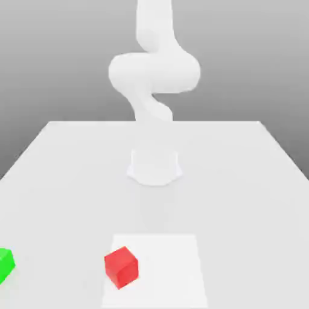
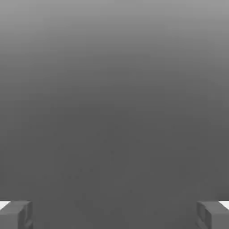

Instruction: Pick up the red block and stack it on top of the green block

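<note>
A red block (image 1: 121, 267) sits on the white table near the front edge, a little toward the exterior view's left of centre. The green block (image 1: 5, 264) rests on the table at the far left of the exterior view, partly cut off by the picture's edge. The two blocks are well apart. In the hand view my gripper (image 2: 114, 214) is open, its grey fingertips (image 2: 15, 214) spread wide with nothing between them, against a plain grey background.
The white arm rises from its round base (image 1: 154, 166) at the middle of the table (image 1: 241, 181) and bends high above it. A brighter white square patch (image 1: 175, 265) lies on the table under and beside the red block.
</note>
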`<act>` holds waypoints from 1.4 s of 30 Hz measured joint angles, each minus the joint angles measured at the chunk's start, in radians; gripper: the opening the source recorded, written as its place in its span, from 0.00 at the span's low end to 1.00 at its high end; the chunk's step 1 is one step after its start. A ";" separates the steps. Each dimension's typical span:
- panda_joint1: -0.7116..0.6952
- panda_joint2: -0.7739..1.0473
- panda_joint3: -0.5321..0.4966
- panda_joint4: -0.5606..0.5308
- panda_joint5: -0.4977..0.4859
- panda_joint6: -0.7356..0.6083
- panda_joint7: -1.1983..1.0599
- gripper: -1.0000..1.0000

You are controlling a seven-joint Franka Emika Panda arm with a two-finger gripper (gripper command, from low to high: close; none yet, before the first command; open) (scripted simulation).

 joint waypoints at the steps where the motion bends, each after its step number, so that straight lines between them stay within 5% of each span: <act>1: -0.019 0.039 0.012 -0.014 -0.005 0.019 0.036 0.50; 21: -0.225 0.765 0.080 -0.273 -0.045 0.366 0.653 0.50; 27: -0.206 0.979 0.050 -0.269 -0.065 0.529 0.715 0.50; 28: -0.197 1.011 0.041 -0.265 -0.071 0.555 0.720 0.00; 35: -0.199 1.017 0.041 -0.264 -0.076 0.562 0.724 0.00; 42: -0.251 0.846 0.039 -0.251 -0.009 0.379 0.686 0.00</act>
